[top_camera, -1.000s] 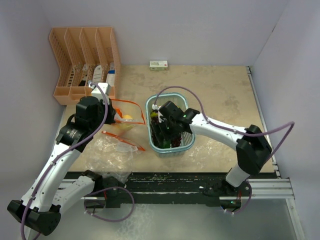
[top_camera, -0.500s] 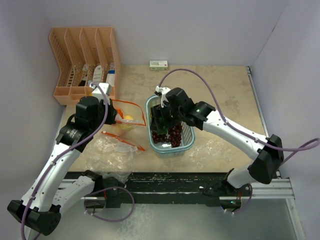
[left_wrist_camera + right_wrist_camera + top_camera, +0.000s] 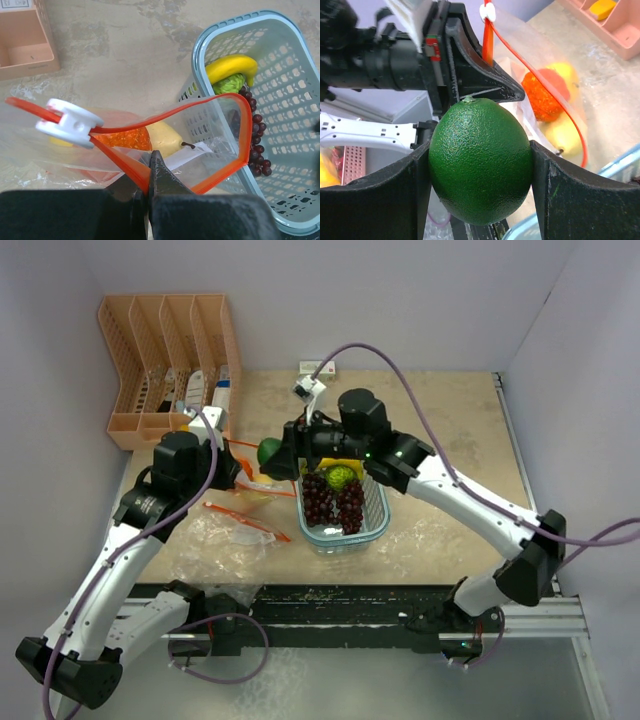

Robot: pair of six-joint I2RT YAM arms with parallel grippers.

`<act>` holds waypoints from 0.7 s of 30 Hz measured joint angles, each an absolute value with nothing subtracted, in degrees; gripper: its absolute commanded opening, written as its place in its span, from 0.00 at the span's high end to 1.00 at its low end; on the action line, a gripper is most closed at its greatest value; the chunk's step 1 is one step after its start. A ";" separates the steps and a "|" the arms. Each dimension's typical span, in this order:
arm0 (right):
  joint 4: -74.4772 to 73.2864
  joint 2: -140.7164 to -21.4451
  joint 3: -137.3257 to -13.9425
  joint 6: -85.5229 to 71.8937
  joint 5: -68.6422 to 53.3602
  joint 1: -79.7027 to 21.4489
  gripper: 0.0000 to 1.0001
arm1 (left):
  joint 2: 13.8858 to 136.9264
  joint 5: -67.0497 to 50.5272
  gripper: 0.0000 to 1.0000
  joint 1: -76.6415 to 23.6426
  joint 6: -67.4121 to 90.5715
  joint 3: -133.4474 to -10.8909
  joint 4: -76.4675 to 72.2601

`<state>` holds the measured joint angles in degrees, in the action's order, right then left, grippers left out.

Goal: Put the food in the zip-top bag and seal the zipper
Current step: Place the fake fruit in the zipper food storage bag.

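Plastic bag filling step: squeezing green fruit with right gripper, pinching zipper tight with left gripper. Next, lower into open mouth, let go.

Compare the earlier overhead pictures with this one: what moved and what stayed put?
The right gripper rose out of the blue basket and swung left to the mouth of the zip-top bag, carrying a green fruit. The left gripper stayed shut on the zipper, holding the mouth open. Basket, grape bunch and bag kept their places.
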<state>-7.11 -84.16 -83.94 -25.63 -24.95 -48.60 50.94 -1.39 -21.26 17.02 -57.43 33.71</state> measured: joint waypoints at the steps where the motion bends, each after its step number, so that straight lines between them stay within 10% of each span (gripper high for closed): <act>1: -5.91 -85.71 -84.14 -26.02 -25.54 -48.95 0.83 | 51.03 -1.56 1.00 -21.26 17.02 -57.52 33.74; 21: -13.08 -95.48 -89.49 -26.59 -4.93 -51.70 0.83 | 51.20 -10.68 1.00 -21.06 18.52 -58.83 34.57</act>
<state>-13.08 -95.48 -89.49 -26.59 -4.93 -51.70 51.20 -10.68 -21.06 18.52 -58.83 34.57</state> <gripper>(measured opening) 0.706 0.003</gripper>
